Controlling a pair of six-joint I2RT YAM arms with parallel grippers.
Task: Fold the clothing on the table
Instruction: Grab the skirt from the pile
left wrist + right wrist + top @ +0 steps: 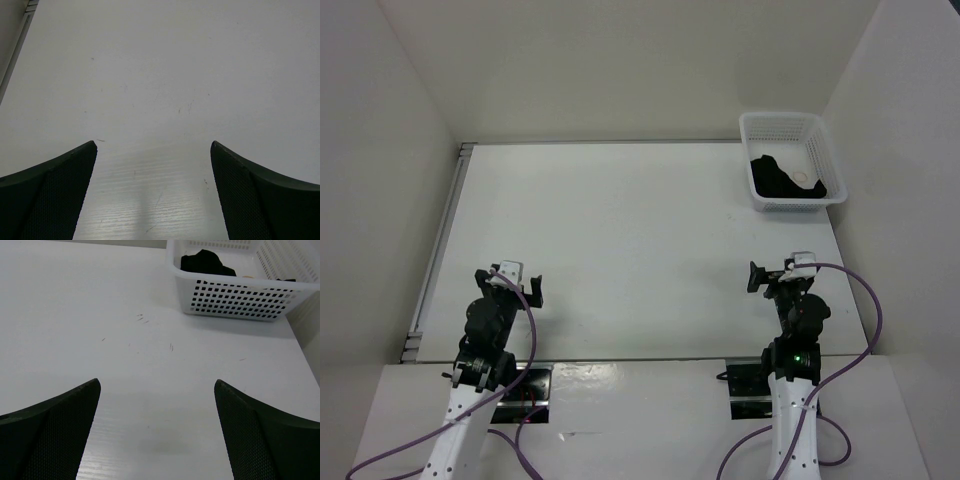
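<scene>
Worktop [620, 230] carries basket [240, 297] of clothing [202, 262]; right claw [157, 385], agape and empty like left claw [154, 145], should pinch a raised fold.

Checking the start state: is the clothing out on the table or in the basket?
In the basket: the clothing lies bunched inside its walls in both views.

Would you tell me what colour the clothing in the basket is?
Plain black, clearest in the right wrist view, where the clothing lies bunched in the white basket.
</scene>
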